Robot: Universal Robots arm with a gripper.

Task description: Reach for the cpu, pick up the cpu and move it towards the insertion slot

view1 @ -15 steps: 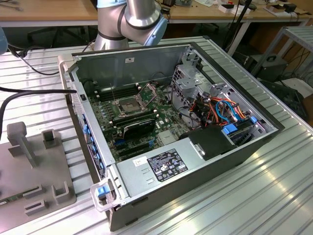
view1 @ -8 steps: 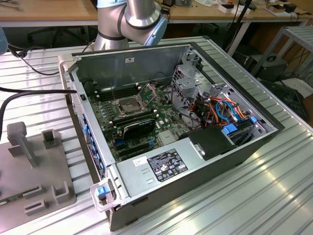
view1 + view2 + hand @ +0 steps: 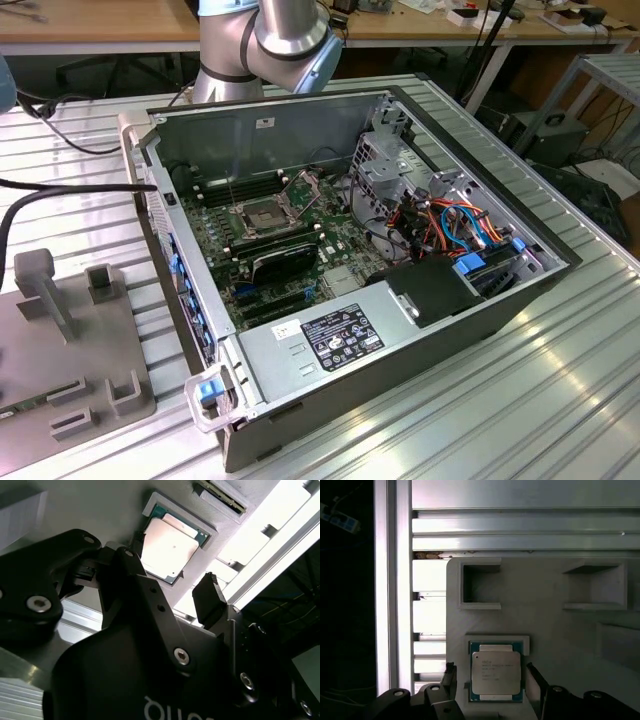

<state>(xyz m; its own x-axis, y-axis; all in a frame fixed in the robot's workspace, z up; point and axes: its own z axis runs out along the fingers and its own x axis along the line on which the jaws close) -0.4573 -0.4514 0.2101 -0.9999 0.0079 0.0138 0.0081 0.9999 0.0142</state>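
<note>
**Claw spread over the cpu in its tray pocket**

At the exterior view's left you see a grey fixture plate [image 3: 40, 350] lying on the ribbed metal worktop [image 3: 520, 400]. At centre stands the open computer case [image 3: 300, 130]. On its green board lies the insertion slot [image 3: 262, 213], a silvery frame around a dark centre. Behind the case, at the top edge, your arm [image 3: 285, 35] shows a silver joint with a blue cap.

In the first wrist view the claw [image 3: 492, 676] points straight down at a pale grey tray [image 3: 555, 625] that rests on metal slats. The cpu [image 3: 496, 672] lies flat in a square pocket of that tray, its pale lid up and a green edge showing around it.

The claw is wide. Its black fingers [image 3: 451, 676] stand on opposite sides of the cpu, each with a gap to the chip, so nothing is gripped. The second wrist view shows the same straddle at a slant, with the cpu [image 3: 167, 547] seen beyond the spread fingers [image 3: 209, 600]. You cannot tell whether the tips have reached the pocket's height.
</note>
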